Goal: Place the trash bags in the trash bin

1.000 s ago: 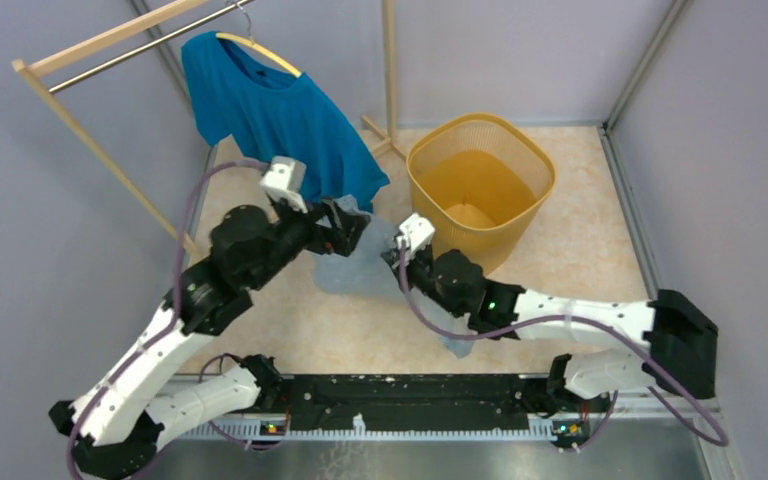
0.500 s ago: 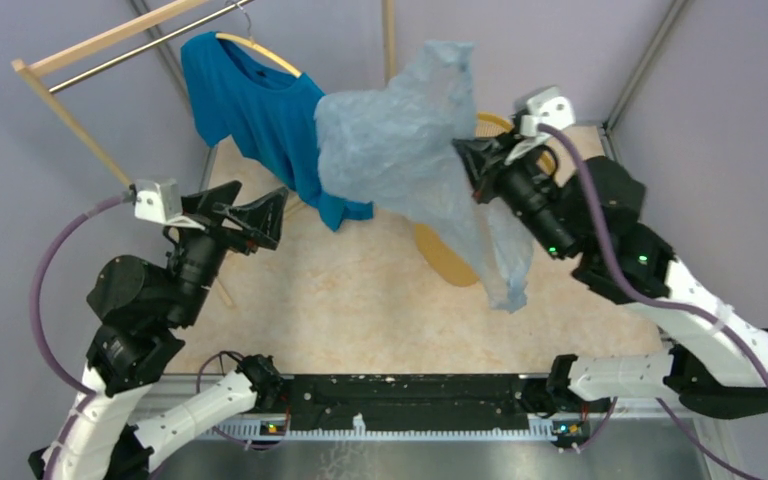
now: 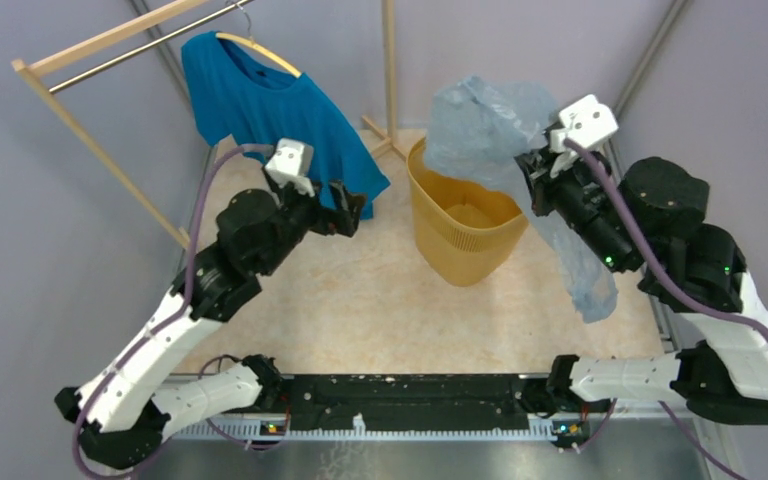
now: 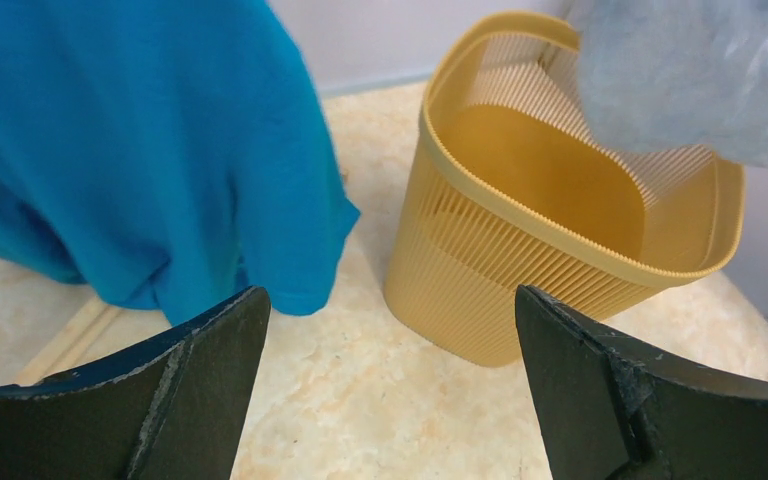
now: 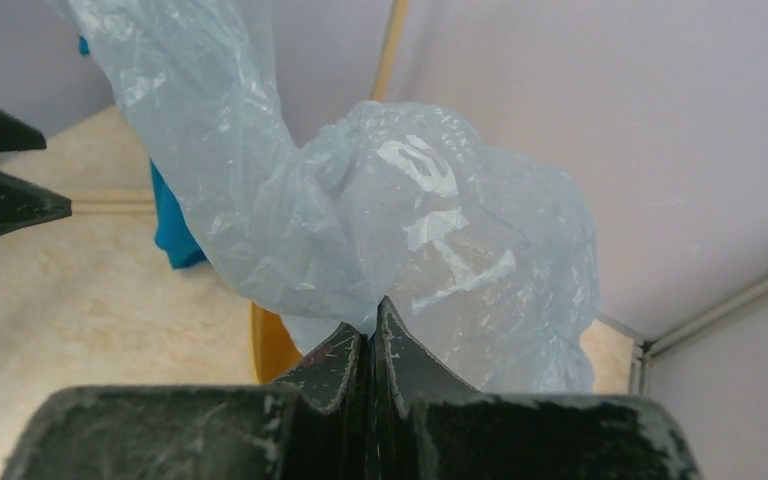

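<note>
The pale blue-grey trash bag (image 3: pixel 485 125) hangs in the air from my right gripper (image 3: pixel 533 165), which is shut on it above the right rim of the yellow trash bin (image 3: pixel 460 245). One loose end trails down to the right (image 3: pixel 585 270). In the right wrist view the film (image 5: pixel 360 220) bunches at my closed fingertips (image 5: pixel 372 312). My left gripper (image 3: pixel 348 205) is open and empty, left of the bin. Its wrist view shows the bin (image 4: pixel 520 250) between the fingers (image 4: pixel 200 370) and the bag's edge (image 4: pixel 680 80) over the bin's far rim.
A teal-blue T-shirt (image 3: pixel 270 110) hangs on a hanger from a wooden clothes rack (image 3: pixel 90 50) at the back left, close to my left gripper. Grey walls enclose the beige floor (image 3: pixel 360 300). A wooden rack post (image 3: pixel 390 70) stands behind the bin.
My right gripper has carried the bag right, over the bin's right rim. My left arm has swung from the left back toward the shirt hem, open and empty.
</note>
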{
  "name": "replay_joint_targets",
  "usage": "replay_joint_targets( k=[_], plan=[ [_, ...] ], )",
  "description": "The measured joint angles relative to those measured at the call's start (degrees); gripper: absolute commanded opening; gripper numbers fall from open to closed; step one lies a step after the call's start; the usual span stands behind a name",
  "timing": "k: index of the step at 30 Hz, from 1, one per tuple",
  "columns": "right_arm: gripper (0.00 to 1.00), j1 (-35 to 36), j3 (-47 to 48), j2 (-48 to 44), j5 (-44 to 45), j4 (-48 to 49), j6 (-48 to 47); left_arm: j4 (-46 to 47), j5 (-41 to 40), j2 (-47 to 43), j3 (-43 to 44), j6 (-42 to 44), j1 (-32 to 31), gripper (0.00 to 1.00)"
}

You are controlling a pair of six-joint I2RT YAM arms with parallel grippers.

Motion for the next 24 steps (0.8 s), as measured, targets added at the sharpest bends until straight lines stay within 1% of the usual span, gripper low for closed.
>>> replay_joint_targets(
  k=[2, 4, 6, 8, 10, 11, 13, 14, 18, 21, 24],
  plan=[
    [0.00, -0.11, -3.87, -0.81, 0.61, 2.16, -1.75, 0.04, 1.90, 4.17, 1.77, 0.00, 0.00, 0.99],
    [0.00, -1.88, -6.58, -0.72, -1.75, 3.21, -2.01, 0.26, 3.87, 8.96, 4.37, 0.04, 0.00, 0.99],
    [0.00, -8.37, -7.45, 0.50, -8.92, 4.04, 0.02, 0.46, 5.42, 13.68, 7.48, -0.07, 0.04, 0.99],
    [0.00, -16.92, -7.48, 2.73, -16.13, 4.94, 3.72, 1.11, 7.39, 18.23, 10.49, -0.22, 0.13, 0.99],
    [0.00, -25.31, -7.30, 5.03, -24.04, 5.22, 8.59, 1.70, 10.29, 20.87, 11.91, -0.24, 0.31, 0.99],
    [0.00, -28.37, -6.95, 6.34, -27.10, 4.85, 10.80, 1.73, 11.85, 21.73, 12.59, -0.24, 0.42, 0.99],
    [0.00, -32.59, -2.97, 10.54, -32.26, 1.05, 14.43, 1.97, 14.84, 22.88, 14.10, -0.28, 0.48, 0.99],
    [0.00, -33.88, -0.42, 12.87, -34.49, -0.46, 15.74, 2.75, 17.05, 23.17, 14.95, -0.52, 0.48, 0.99],
    [0.00, -37.86, 9.49, 22.14, -42.97, -7.17, 19.76, 4.70, 19.41, 22.99, 15.37, -1.20, 0.48, 0.99],
    [0.00, -39.82, 11.93, 26.62, -46.71, -10.12, 21.27, 5.27, 20.68, 23.02, 15.37, -1.68, 0.48, 0.99],
    [0.00, -41.27, 12.63, 30.51, -47.19, -12.85, 21.81, 5.53, 21.49, 23.02, 15.37, -2.19, 0.48, 0.99]
  ],
)
